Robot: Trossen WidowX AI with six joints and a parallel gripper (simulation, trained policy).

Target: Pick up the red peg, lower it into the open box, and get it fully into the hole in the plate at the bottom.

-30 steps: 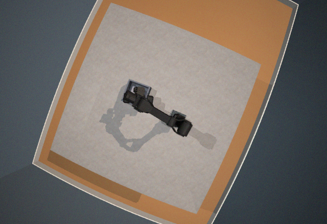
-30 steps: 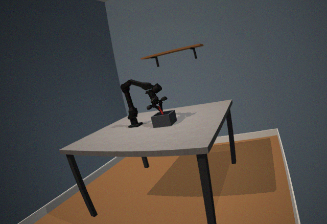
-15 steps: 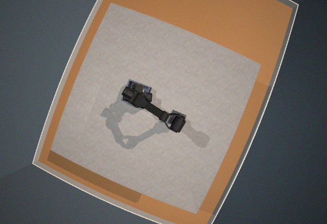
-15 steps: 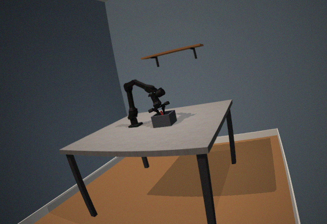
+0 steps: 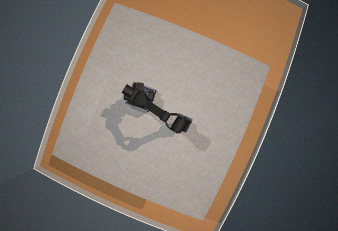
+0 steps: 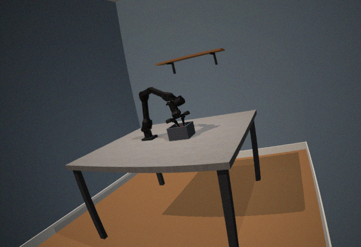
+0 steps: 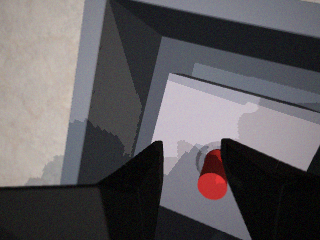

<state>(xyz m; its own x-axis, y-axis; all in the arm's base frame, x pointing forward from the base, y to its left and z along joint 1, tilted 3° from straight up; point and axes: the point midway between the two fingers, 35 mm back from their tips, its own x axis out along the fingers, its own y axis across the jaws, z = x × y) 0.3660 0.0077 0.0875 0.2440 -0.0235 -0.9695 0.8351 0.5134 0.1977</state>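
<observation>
The red peg [image 7: 212, 185] stands with its lower end at the ringed hole in the pale plate [image 7: 195, 110], inside the grey box. Only a short length of it shows in the wrist view; its exact depth cannot be told. The open box [image 5: 137, 107] [image 6: 179, 133] [image 7: 81, 75] lies under the hand. My gripper [image 6: 181, 126] [image 7: 191, 147] is open, with its fingertips down inside the box. The peg is between the fingers' planes, close beside the right finger, with a clear gap to the left finger. The arm covers most of the box from above.
The box walls surround the fingers on all sides. The box stands on the grey table [image 5: 190, 59] [image 6: 131, 157], near the arm's base [image 6: 149, 137]. A wooden shelf [image 6: 189, 56] hangs on the wall behind.
</observation>
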